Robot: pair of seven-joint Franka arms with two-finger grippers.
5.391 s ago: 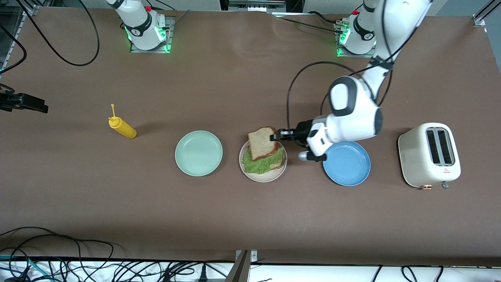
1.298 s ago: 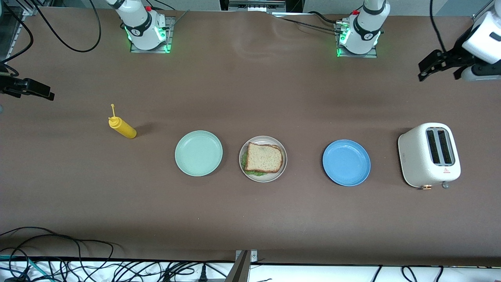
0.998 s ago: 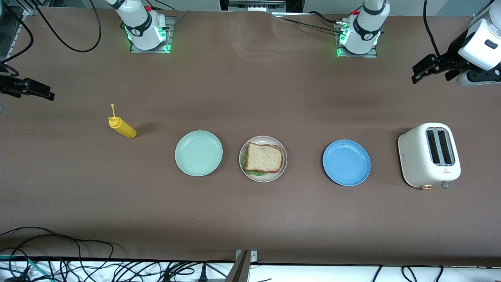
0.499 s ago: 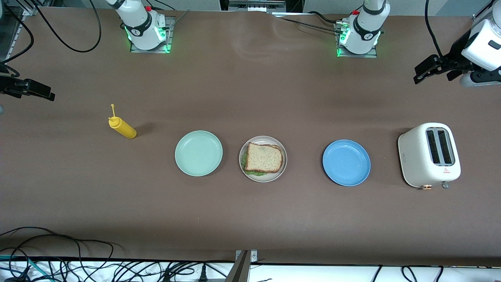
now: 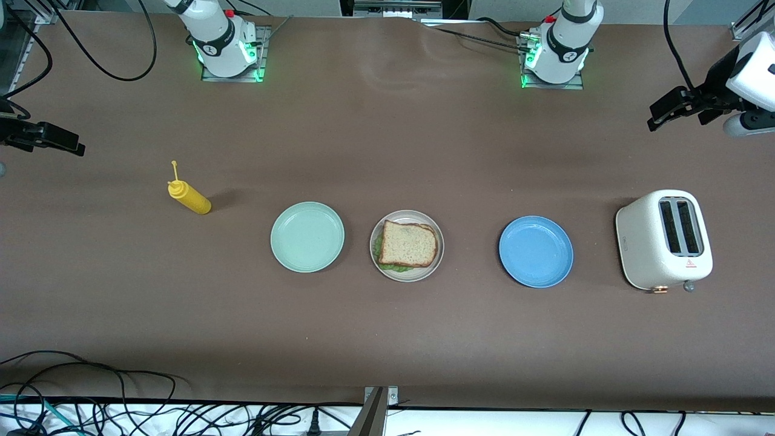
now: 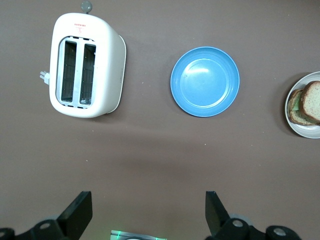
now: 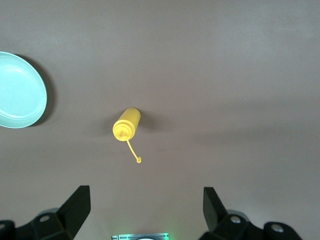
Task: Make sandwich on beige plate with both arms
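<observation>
The sandwich [image 5: 409, 244] sits assembled on the beige plate [image 5: 377, 233], top bread slice flat over the lettuce, plate between the mint plate [image 5: 307, 237] and the blue plate [image 5: 536, 251]. A few seconds back my left gripper [image 5: 677, 109] was at the plate laying that top slice; now it's pulled away, up over the table's edge at the left arm's end, above the toaster [image 5: 664, 240], jaws spread wide, holding nothing. In the last second it only drifted a little. My right gripper [image 5: 43, 137] waits over the other end near the mustard bottle [image 5: 190, 197], fingers wide apart, empty, unmoved. Task looks done to me.
</observation>
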